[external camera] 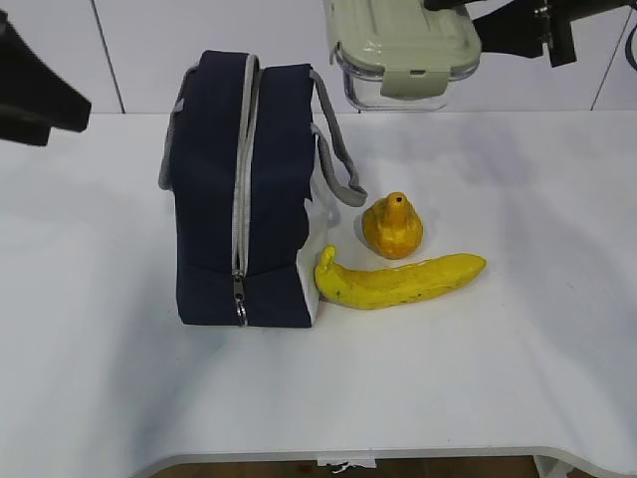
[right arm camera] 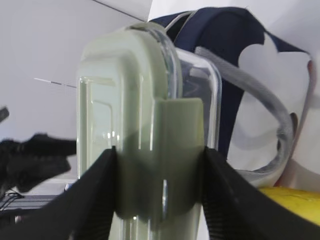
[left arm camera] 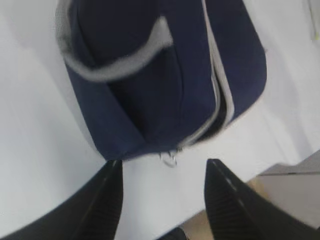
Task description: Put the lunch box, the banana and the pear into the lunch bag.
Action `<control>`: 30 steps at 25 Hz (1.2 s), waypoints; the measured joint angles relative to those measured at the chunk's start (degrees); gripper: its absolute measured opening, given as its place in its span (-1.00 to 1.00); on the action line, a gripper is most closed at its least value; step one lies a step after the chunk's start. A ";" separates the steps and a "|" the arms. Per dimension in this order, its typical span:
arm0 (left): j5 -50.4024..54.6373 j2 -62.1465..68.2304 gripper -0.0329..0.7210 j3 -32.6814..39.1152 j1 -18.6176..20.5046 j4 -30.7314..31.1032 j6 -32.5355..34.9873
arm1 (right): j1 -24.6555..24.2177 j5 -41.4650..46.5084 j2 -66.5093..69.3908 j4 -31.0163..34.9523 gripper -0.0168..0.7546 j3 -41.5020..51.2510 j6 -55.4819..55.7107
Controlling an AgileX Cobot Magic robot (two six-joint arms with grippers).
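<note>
**Inspector:** Status of the right gripper (right arm camera: 160, 190)?

**Assistant:** Clamped on the lunch box (external camera: 406, 50), one finger on the lid face and one on the clear base, across a side clip. The box is carried high above the far edge of the worktop (external camera: 537, 378), to the right of the lunch bag (external camera: 244, 189) and clear of it. I judge the height is there to pass over the bag's handles.

**Inspector:** And the bag itself?

**Assistant:** Upright, left of the worktop's centre. The zipper (external camera: 242, 179) runs over the top and down the near face to its ring pull (external camera: 240, 317). From these views it appears unzipped, though I see no lining. That should allow loading.

**Inspector:** Left gripper (left arm camera: 162, 200)?

**Assistant:** Jaws spread apart, nothing between them. It hangs to the left of the bag, with the ring pull just past the fingertips in its wrist view, probably to work the zipper or steady the bag.

**Inspector:** The fruit?

**Assistant:** The pear (external camera: 392, 227) stands just right of the bag, below the drooping handle. The banana (external camera: 400, 280) lies in front of it, stem end touching the bag's white end panel. Neither is loaded.
</note>
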 joint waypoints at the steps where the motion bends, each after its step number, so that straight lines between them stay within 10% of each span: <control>1: 0.00 2.62 0.16 -1.48 0.00 -0.13 0.29 | 0.41 0.00 0.00 0.00 0.01 0.00 0.00; 11: 8.71 20.88 0.16 -19.08 0.00 -4.93 1.17 | 5.24 -3.35 0.44 2.68 0.01 0.00 0.00; 24: 10.64 30.39 0.13 -22.21 -2.94 -7.13 2.95 | 8.10 -6.08 3.10 7.13 0.01 0.00 0.00; 30: 9.89 31.28 -0.78 -22.67 -3.16 -7.24 4.11 | 8.94 -7.18 3.10 7.23 0.01 0.00 -0.22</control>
